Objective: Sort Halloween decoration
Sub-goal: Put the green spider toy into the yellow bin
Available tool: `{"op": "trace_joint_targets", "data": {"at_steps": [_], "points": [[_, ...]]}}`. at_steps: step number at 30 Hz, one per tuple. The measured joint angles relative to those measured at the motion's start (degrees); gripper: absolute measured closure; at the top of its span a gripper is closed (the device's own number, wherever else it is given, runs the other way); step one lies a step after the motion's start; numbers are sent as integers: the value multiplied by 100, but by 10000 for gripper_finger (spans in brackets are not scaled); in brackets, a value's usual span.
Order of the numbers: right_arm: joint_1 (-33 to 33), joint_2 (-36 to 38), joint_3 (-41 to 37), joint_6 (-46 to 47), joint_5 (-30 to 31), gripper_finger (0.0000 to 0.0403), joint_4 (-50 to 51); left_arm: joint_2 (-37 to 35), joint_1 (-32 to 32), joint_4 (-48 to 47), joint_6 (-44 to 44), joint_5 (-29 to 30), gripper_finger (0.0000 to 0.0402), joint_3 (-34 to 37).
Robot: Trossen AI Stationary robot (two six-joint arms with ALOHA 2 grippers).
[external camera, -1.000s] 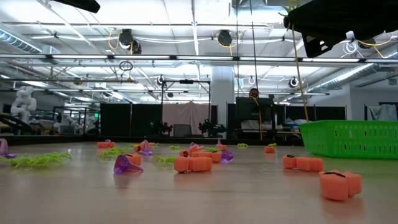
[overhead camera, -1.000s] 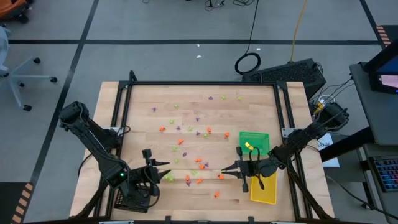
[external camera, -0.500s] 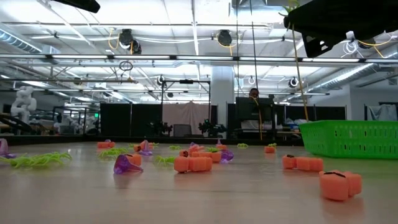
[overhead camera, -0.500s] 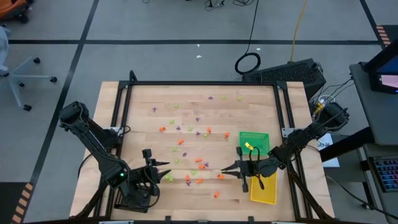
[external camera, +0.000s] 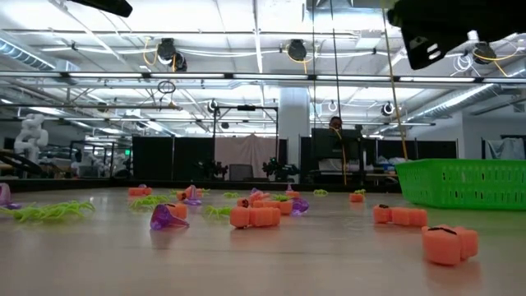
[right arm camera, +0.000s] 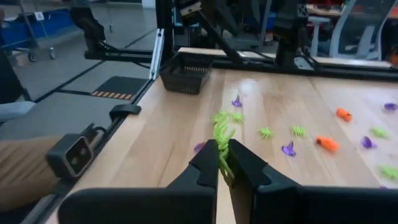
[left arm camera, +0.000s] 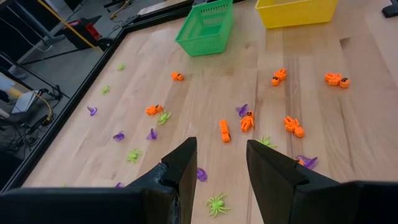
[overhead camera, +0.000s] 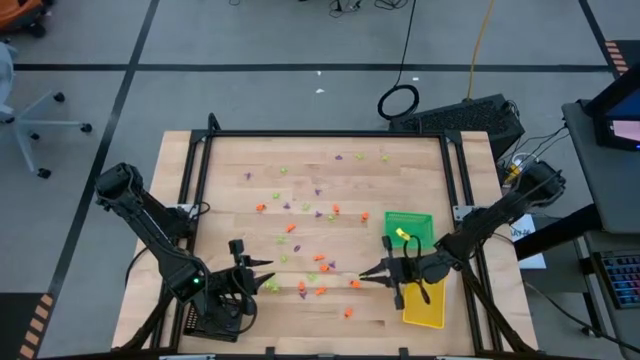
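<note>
Change: we see the right tool [overhead camera: 364, 272] shifted slightly since a moment ago, clenched on a lime green trinket [right arm camera: 222, 140] | Meaning: we judge it carried toward the yellow tray | Left tool [overhead camera: 268, 273] released, waiting | Other trinkets [overhead camera: 322, 291] scattered on the desk [overhead camera: 300, 160]

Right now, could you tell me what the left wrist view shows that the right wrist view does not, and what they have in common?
Only the left wrist view shows the green tray and yellow tray at the far side of the table, with the left gripper open and empty above the trinkets.

Only the right wrist view shows the black tray and the right gripper shut on a lime green trinket.

Both show the wooden table scattered with orange, purple and lime green trinkets.
</note>
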State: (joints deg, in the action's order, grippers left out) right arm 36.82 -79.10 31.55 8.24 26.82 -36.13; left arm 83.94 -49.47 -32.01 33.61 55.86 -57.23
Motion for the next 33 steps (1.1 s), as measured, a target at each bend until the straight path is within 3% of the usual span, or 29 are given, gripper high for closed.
{"op": "trace_joint_targets", "data": {"at_steps": [4, 9, 19, 23, 33], "points": [[106, 634, 101, 547, -2, 399, 1156, 0, 0, 0, 0, 0, 263, 0], [290, 1114, 887, 1469, -66, 399, 3522, 0, 1, 4, 7, -1, 263, 0], [753, 730, 3165, 3687, -530, 399, 8003, 0, 2, 35, 17, 0, 263, 0], [930, 449, 3574, 4542, -876, 399, 8798, 0, 1, 35, 31, 0, 263, 0], [1144, -447, 3604, 6006, -1948, 399, 9826, 0, 32, 126, -5, 26, 263, 0]]}}
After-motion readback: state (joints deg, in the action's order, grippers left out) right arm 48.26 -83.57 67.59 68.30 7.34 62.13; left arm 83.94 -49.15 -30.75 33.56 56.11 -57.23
